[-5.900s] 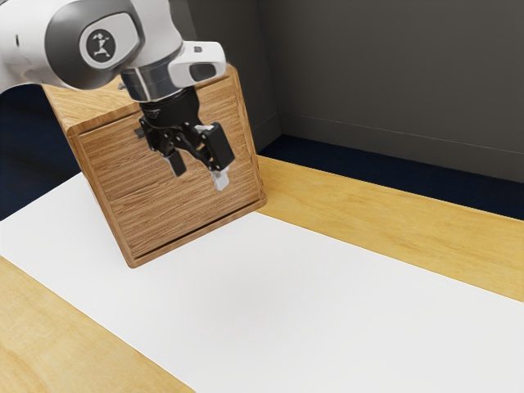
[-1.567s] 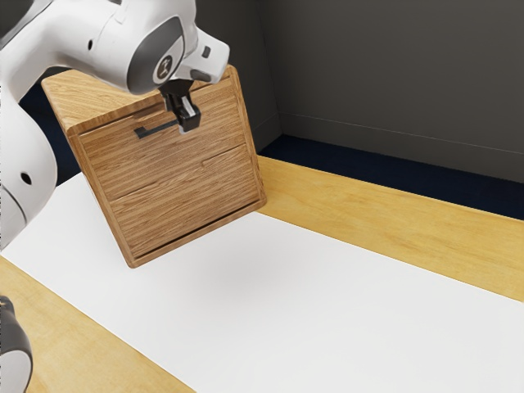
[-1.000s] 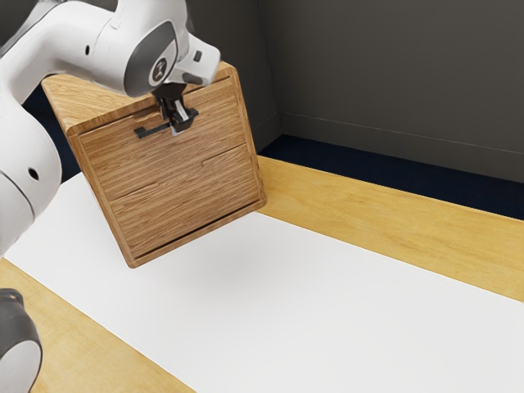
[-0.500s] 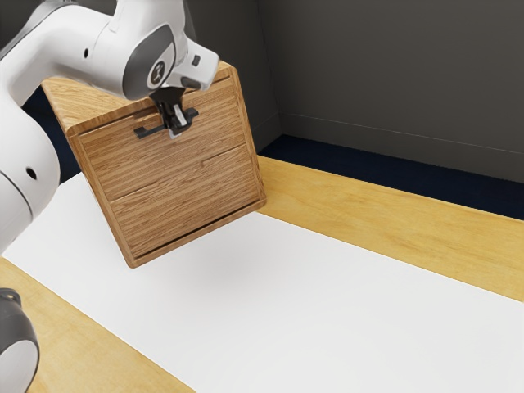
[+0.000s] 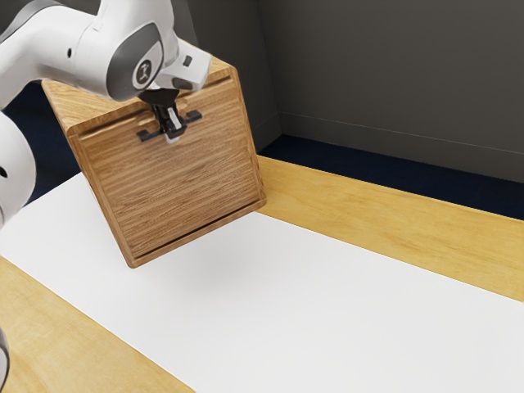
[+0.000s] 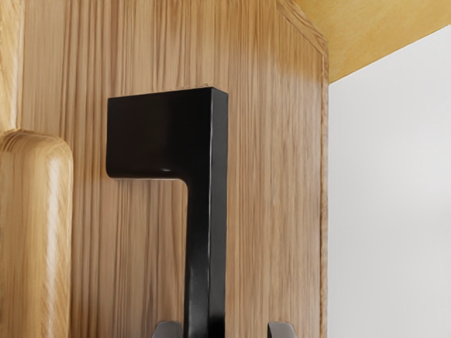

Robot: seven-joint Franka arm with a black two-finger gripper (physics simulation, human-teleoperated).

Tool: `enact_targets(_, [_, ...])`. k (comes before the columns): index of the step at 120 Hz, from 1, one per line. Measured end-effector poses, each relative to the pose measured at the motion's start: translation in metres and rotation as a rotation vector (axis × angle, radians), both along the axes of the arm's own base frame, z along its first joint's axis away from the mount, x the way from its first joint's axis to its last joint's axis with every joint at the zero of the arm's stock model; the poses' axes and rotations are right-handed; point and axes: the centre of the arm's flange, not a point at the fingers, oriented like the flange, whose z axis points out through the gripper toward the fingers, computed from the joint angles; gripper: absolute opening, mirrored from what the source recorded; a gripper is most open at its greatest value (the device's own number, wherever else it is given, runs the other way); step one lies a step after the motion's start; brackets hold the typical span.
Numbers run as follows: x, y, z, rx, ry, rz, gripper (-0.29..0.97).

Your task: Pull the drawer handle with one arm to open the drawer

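One black drawer handle (image 5: 148,133), a straight bar on short standoffs, runs across the upper part of the drawer (image 5: 143,164) in the wooden cabinet (image 5: 201,205), which stands at the exterior view's left on the white table (image 5: 327,303). The gripper (image 5: 170,131) reaches down over the middle of that bar. In the wrist view the handle (image 6: 206,211) runs between the two fingertips (image 6: 167,329). One tip is right against the bar, and a strip of wood shows between the bar and the other tip. The fingers are therefore apart and straddle the bar, not clamped on it. I judge the step in hand to be taking hold of the handle, with the pull just begun, since the drawer front stands slightly out from the cabinet. The next move calls for closing on the bar and then drawing further straight out, square to the drawer front, so the bar does not slip. Much of the handle's middle is hidden behind the gripper in the exterior view, the arm (image 5: 90,41) is cut off at the frame's edge, and the seam under the drawer is hard to make out.
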Motion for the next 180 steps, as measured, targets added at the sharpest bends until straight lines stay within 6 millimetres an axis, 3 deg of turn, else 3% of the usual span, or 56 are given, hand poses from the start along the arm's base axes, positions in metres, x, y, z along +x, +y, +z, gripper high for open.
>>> enact_targets(61, [-0.015, -0.015, 0.0, -0.052, 0.006, -0.027, 0.06])
enact_targets(89, [-0.017, -0.034, 0.003, -0.065, 0.004, -0.053, 0.05])
enact_targets(124, [-0.031, -0.031, 0.007, -0.092, 0.002, -0.051, 0.06])
enact_targets(180, [-0.041, -0.053, 0.01, -0.108, 0.01, -0.079, 0.07])
